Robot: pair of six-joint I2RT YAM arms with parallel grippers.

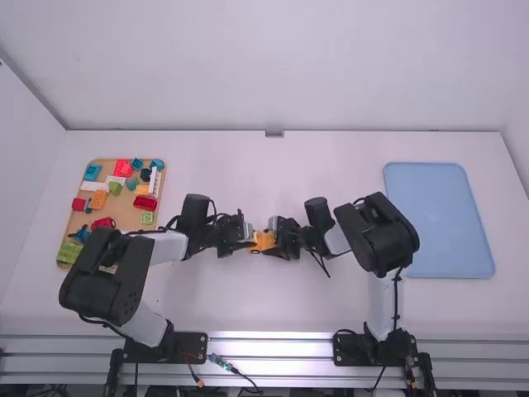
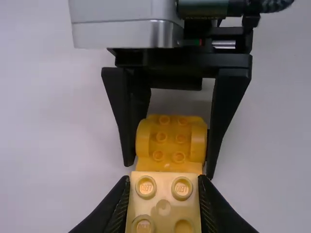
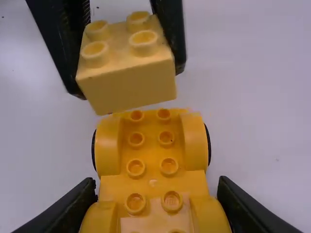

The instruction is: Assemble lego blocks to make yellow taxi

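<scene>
My left gripper and right gripper face each other at mid-table around the yellow-orange car base. In the left wrist view, my left gripper is shut on a pale yellow brick, studs facing the camera. The right gripper's dark fingers flank the wheeled base. From the right wrist, my right gripper is closed on the base, which has a peach-coloured piece at its near part. The pale brick is at the base's far end; contact cannot be told.
A tan tray of mixed coloured blocks lies at the left, partly under the left arm. A light blue tray stands at the right, beside the right arm's elbow.
</scene>
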